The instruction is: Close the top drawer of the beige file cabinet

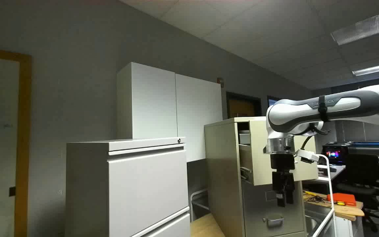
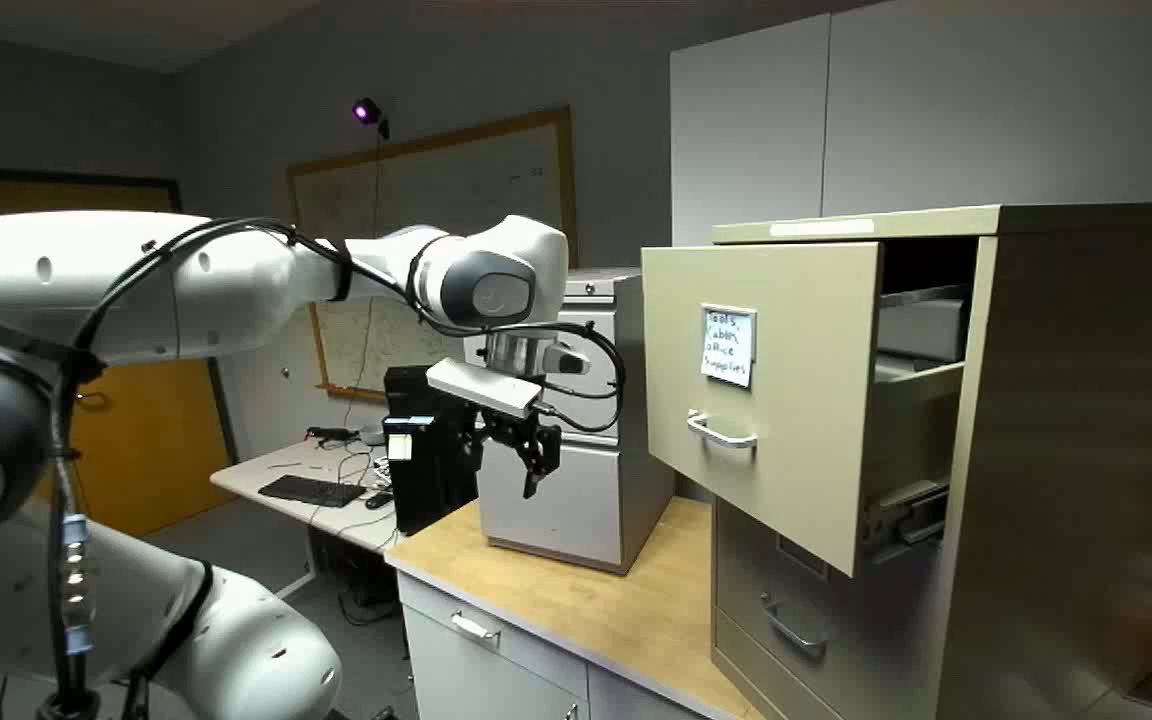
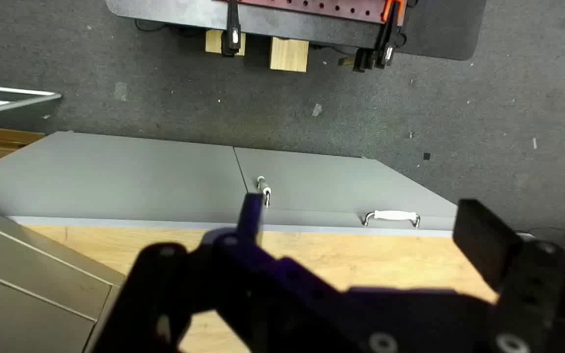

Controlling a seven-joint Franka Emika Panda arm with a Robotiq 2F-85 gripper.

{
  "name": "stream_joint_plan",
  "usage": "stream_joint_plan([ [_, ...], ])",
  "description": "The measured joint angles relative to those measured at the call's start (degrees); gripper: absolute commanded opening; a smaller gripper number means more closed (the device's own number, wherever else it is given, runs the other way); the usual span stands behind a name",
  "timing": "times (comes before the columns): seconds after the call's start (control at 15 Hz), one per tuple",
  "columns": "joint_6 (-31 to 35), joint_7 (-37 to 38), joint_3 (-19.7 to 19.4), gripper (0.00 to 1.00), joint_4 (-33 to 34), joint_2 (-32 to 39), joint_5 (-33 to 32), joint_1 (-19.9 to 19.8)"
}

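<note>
The beige file cabinet [image 1: 222,171] [image 2: 1086,450] stands in both exterior views. Its top drawer [image 1: 258,154] [image 2: 786,400] is pulled out part-way, with its open side showing. The drawer front has a paper label and a small metal handle [image 2: 721,432]. My gripper [image 1: 284,201] points down and covers part of the drawer front in an exterior view. In an exterior view the gripper [image 2: 506,472] hangs left of the drawer front, apart from it. In the wrist view the gripper [image 3: 361,215] has its fingers wide apart with nothing held. Part of the beige cabinet [image 3: 32,289] shows at lower left.
A grey-white cabinet [image 1: 148,194] [image 2: 556,500] stands beside the beige one on a wooden counter [image 2: 656,630] [image 3: 361,260]. White wall cupboards [image 1: 153,98] hang behind. Grey counter doors [image 3: 140,176] with handles lie below. A white metal frame [image 1: 329,184] stands near the arm.
</note>
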Motion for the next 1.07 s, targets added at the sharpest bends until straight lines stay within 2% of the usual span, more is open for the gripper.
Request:
stream_joint_plan([
  [0.73,0.21,0.44,0.22,1.00,-0.01,0.05,0.09,-0.59],
  [1.07,4.38,8.54,0.83,1.00,0.44,0.65,2.71,-3.11],
])
